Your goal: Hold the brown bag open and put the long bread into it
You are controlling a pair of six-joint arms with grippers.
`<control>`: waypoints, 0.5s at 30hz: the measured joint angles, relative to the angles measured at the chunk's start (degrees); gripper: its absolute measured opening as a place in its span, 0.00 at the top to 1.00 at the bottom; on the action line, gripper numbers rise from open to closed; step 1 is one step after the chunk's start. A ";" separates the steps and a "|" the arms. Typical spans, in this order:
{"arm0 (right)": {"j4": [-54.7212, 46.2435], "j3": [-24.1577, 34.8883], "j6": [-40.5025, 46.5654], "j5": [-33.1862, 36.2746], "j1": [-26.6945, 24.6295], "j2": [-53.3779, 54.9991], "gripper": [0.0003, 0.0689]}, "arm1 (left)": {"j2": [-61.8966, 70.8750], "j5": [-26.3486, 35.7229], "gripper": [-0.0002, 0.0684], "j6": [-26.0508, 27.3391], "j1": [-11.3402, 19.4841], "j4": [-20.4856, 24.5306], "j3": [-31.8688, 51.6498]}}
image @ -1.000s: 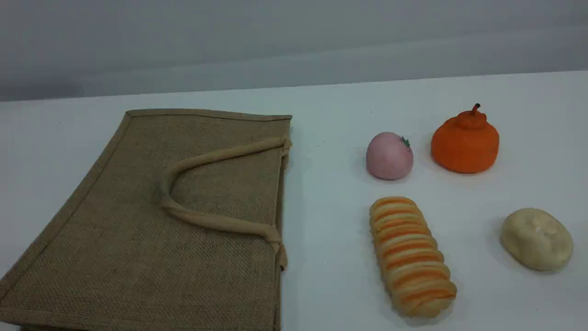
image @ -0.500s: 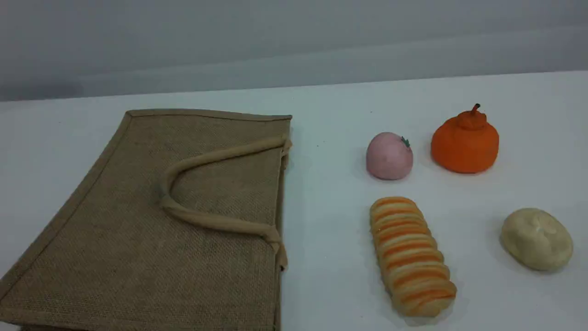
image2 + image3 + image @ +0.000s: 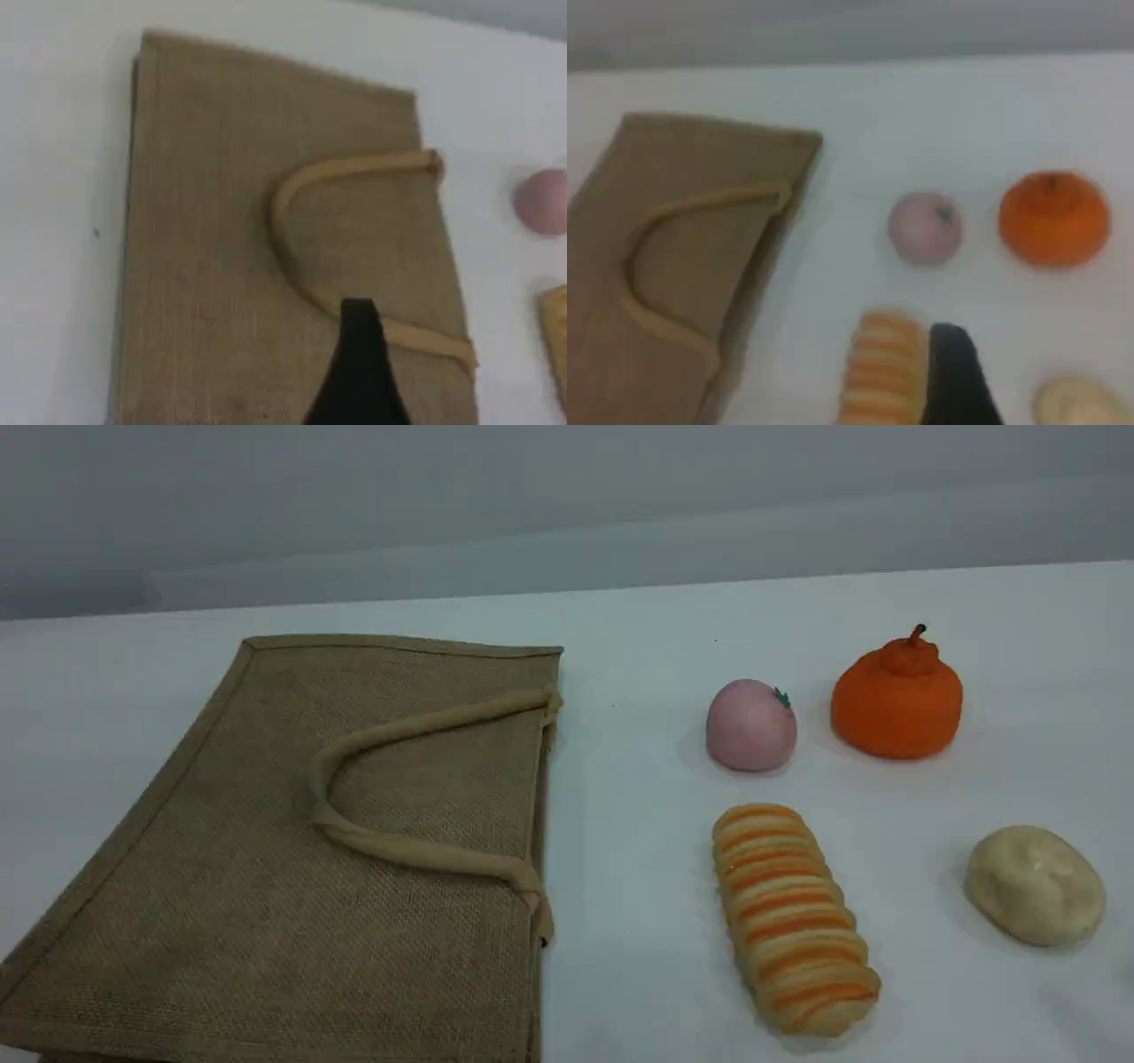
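The left end effector (image 3: 357,354) is open and holds nothing; it is high up and short of the bag (image 3: 354,850). I cannot tell if the right end effector (image 3: 950,372) is open; it is high up and short of the bread (image 3: 791,917), but nearer to it than the left one. The bag lies flat, mouth toward the bread, which lies longways beside that mouth.

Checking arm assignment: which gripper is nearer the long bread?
Right. The right gripper is high up and short of the long bread, while the left gripper is high up and short of the brown bag.
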 joint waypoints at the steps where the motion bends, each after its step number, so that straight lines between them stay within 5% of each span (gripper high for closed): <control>1: 2.30 0.00 -2.29 0.25 0.00 2.95 0.46 | 2.65 -1.31 0.27 0.00 0.00 -0.59 0.00; 15: 38.83 0.00 -30.81 -4.23 0.05 31.08 0.46 | 35.65 -14.78 0.27 -1.39 -6.49 -0.72 -7.85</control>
